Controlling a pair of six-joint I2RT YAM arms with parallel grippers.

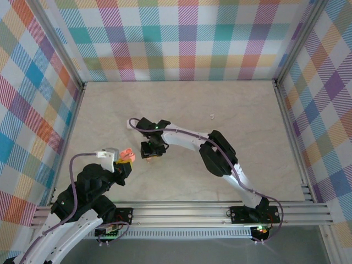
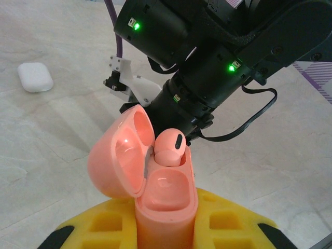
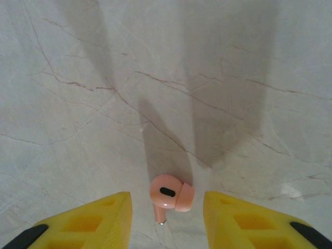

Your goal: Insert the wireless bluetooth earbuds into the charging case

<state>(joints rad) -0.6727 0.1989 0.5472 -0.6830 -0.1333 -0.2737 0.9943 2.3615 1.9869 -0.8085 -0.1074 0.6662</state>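
The left gripper [image 2: 166,222] is pinching the open pink charging case [image 2: 116,161], one salmon earbud [image 2: 170,148] sitting inside. At its 3 o'clock the right gripper [image 1: 151,151] is hovering, its fingers spread either side of a second earbud [image 3: 168,196] lying on the table [image 3: 78,104].

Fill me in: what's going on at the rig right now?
The left gripper holds the pink charging case upright with its lid open. The seated pink earbud is in the far slot and the near slot is empty. The right gripper hangs open over the loose pink earbud on the table, with a finger on either side and not touching it. A white case lies apart.
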